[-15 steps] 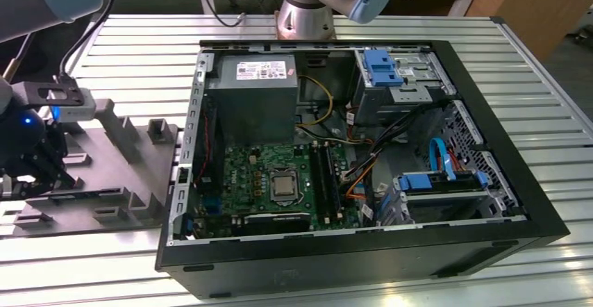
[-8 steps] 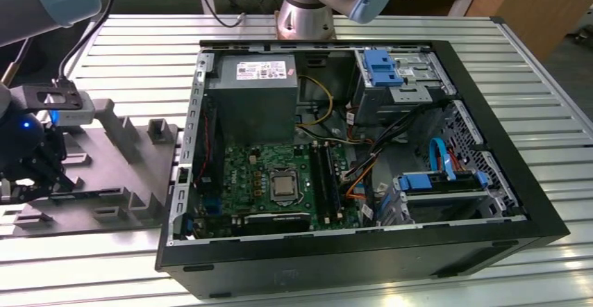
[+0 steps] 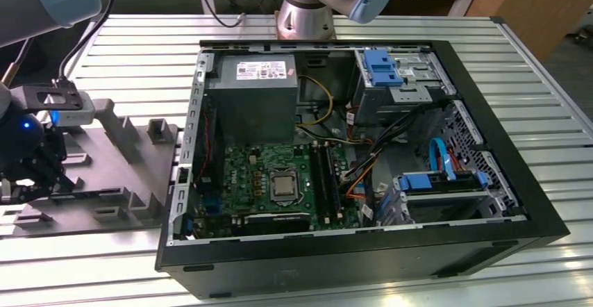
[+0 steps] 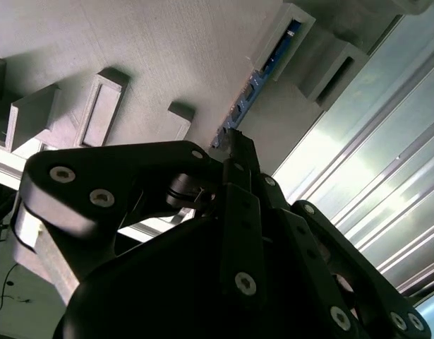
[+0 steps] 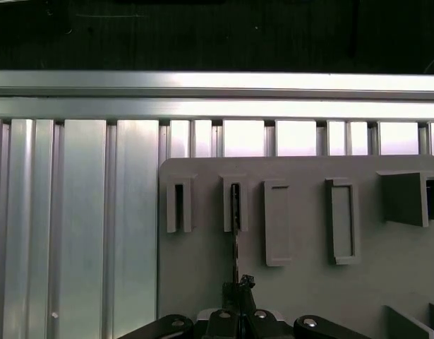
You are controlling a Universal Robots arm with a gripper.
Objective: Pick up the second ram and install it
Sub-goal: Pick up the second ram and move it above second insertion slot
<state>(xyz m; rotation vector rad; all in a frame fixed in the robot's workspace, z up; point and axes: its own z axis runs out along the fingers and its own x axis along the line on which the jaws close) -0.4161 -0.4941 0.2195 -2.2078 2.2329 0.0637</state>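
Closely pinched together, the jaws of the gripper (image 5: 238, 288) meet partway along the ram (image 5: 236, 240), with only the thin board between the two black fingertips. In the second wrist view the gripper (image 4: 234, 141) shows as matte black linkages with bright screw heads, narrowing to a point where they clamp the ram (image 4: 246, 95).

Seen edge-on in both wrist views, the ram is a slim strip. It looks dark in the first wrist view and blue-green with small parts along it in the second. It stands on its long edge over the tray (image 5: 202, 275), flat faces upright. Its long axis runs straight between the fingertips to a slotted block (image 5: 227, 205), and its far end sits inside that slot.

The tray is matte grey plastic with a fine layered grain, and it carries raised rectangular blocks, some with narrow slots and some with shallow recesses. It lies on a table (image 5: 82, 212) of shiny ribbed aluminium slats.

In the exterior view the gripper (image 3: 35, 164) hangs over the tray (image 3: 121, 154) at the exterior view's left. It is well apart from the open black case (image 3: 371, 251), which lies in the middle of the table (image 3: 371, 29) with a green board inside.
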